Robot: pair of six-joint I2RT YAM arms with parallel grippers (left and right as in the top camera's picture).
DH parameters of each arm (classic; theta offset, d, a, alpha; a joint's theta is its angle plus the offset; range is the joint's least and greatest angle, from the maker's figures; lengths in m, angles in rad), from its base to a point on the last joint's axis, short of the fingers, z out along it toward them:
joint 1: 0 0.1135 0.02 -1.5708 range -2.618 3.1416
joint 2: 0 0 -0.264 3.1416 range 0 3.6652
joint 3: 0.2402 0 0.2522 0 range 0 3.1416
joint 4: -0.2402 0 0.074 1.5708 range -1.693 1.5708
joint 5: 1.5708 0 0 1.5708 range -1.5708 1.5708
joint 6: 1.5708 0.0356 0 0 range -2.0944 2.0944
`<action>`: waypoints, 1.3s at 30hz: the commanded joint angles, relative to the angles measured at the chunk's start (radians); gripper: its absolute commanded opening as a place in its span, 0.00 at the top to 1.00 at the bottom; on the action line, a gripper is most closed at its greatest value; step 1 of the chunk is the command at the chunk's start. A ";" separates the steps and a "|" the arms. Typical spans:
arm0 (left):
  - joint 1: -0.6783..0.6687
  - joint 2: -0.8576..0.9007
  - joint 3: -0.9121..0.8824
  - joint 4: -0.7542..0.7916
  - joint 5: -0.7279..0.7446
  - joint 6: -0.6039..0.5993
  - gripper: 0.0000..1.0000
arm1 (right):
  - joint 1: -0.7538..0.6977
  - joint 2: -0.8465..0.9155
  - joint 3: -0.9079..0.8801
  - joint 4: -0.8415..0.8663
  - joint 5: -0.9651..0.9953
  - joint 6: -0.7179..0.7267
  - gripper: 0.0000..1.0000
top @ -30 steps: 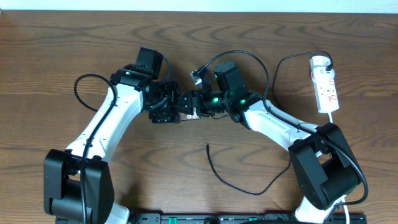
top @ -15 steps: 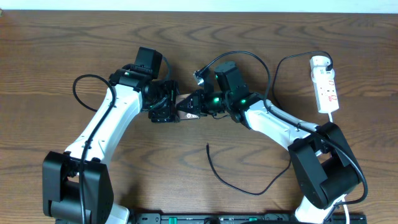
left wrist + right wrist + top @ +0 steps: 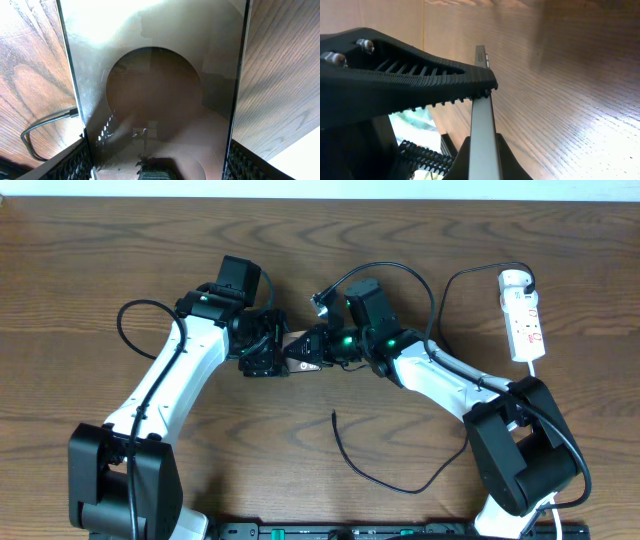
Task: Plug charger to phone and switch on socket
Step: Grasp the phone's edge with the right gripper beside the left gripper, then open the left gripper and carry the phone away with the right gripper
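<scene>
- Glossy tan glass fronts the phone, a flat dark-edged slab. It spans the left gripper, whose ribbed black pads press on its two side edges.
- The right gripper pinches the same slab's thin grey rim between toothed black fingers.
- The charger, a thin black cable, curves loose on the grained wood table, well apart from both grippers, toward the arm bases.
- The socket, a white elongated strip with a rounded end, lies far to the right gripper's right.

Glossy, mirror-like glass on the phone, with a smooth metallic edge. Matt black ribbed plastic fingers on the right gripper. Grained, faintly sheened wood table. Smooth white plastic socket.
</scene>
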 commanded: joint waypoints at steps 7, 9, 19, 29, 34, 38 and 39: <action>-0.005 -0.016 0.023 -0.003 0.020 0.004 0.08 | 0.007 -0.004 0.012 0.015 -0.044 -0.018 0.99; -0.005 -0.016 0.023 -0.003 0.020 0.004 0.07 | 0.007 -0.004 0.012 0.015 -0.044 -0.018 0.99; -0.002 -0.016 0.023 -0.005 0.037 0.005 0.06 | -0.008 -0.004 0.012 0.015 -0.043 -0.027 0.99; 0.076 -0.016 0.023 0.028 0.214 0.082 0.06 | -0.095 -0.004 0.012 -0.013 -0.032 -0.061 0.99; 0.120 -0.016 0.023 0.043 0.290 0.144 0.06 | -0.141 -0.004 0.012 -0.071 0.012 -0.087 0.99; 0.158 -0.016 0.023 0.100 0.360 0.292 0.06 | -0.188 -0.004 0.012 -0.120 0.057 -0.075 0.99; 0.166 -0.016 0.023 0.124 0.366 0.344 0.06 | -0.204 -0.004 0.012 -0.133 0.056 -0.060 0.99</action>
